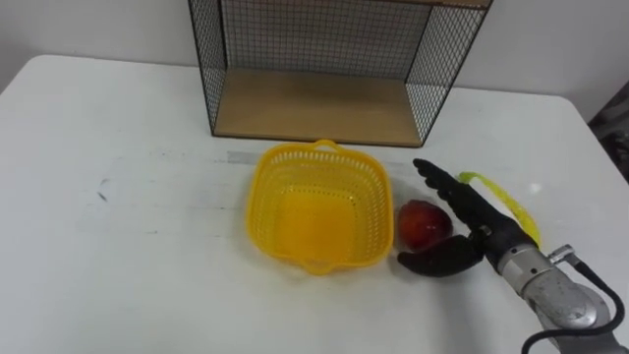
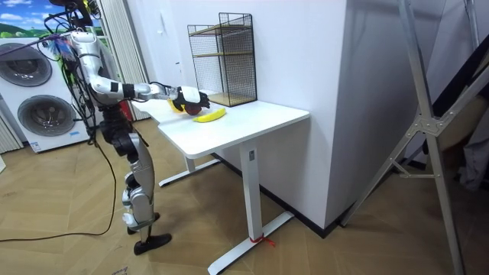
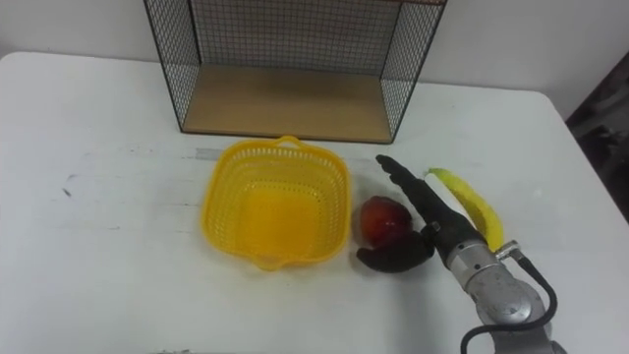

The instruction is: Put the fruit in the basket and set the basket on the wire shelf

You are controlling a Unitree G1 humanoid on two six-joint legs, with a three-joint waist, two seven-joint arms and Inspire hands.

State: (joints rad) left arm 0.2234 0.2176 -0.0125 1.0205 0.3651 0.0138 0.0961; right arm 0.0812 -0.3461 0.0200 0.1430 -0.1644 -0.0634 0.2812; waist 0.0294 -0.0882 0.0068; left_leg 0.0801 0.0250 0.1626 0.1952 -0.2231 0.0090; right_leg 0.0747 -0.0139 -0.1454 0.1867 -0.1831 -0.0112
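Our right hand (image 1: 480, 228) is open, fingers straight past the apple's (image 1: 423, 224) right side and thumb curled at its near side. We judge it brackets the fruit for a grasp, not yet clamped. The basket (image 1: 270, 187) sits empty just left, the banana (image 1: 506, 202) just right of the fingers, and the shelf (image 1: 314, 103) beyond.

The right hand (image 1: 484, 236) is matt black, long-fingered, with a stubbier thumb. Just behind it sits a silver-grey metal wrist cylinder (a small stud juts from its side), and a dark cable loops away behind that. Further back, the arm is silver with a black band, and the legs are silver-grey.
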